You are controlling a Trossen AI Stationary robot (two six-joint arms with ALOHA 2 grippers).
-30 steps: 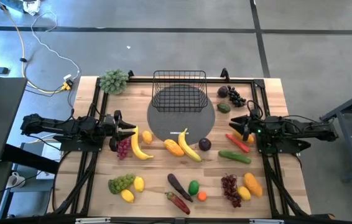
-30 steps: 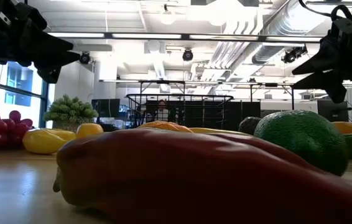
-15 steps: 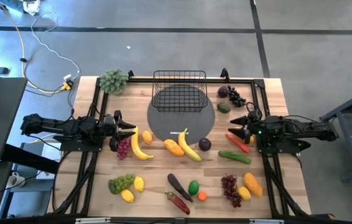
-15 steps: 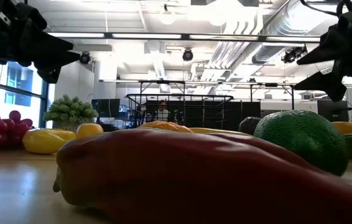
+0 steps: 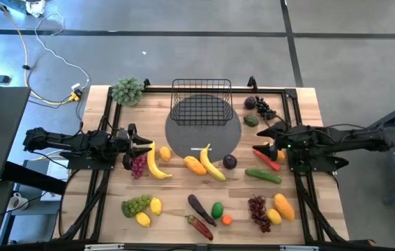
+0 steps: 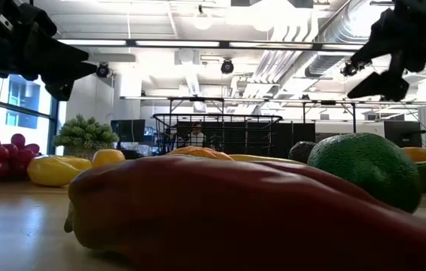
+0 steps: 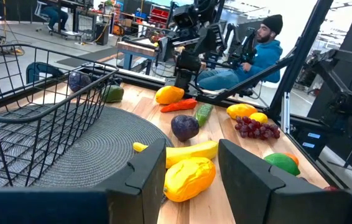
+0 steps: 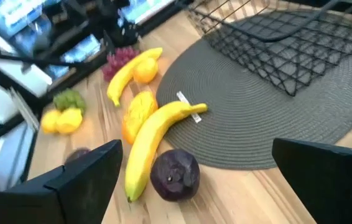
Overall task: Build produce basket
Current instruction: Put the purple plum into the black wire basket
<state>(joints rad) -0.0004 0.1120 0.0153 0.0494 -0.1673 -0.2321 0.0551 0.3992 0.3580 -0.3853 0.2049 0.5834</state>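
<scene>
Right tool (image 5: 262, 139) open, empty — take the round purple fruit around its middle; probably light, rigid, slick. Left tool (image 5: 146, 144) open, waiting.

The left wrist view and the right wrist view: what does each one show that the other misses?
Only the left wrist view shows a seated person beyond the table, the cucumber and the dark red grapes. Only the right wrist view shows the green grapes and two lemons. Both show the basket on the round mat, a banana, the mango and the round purple fruit.
</scene>
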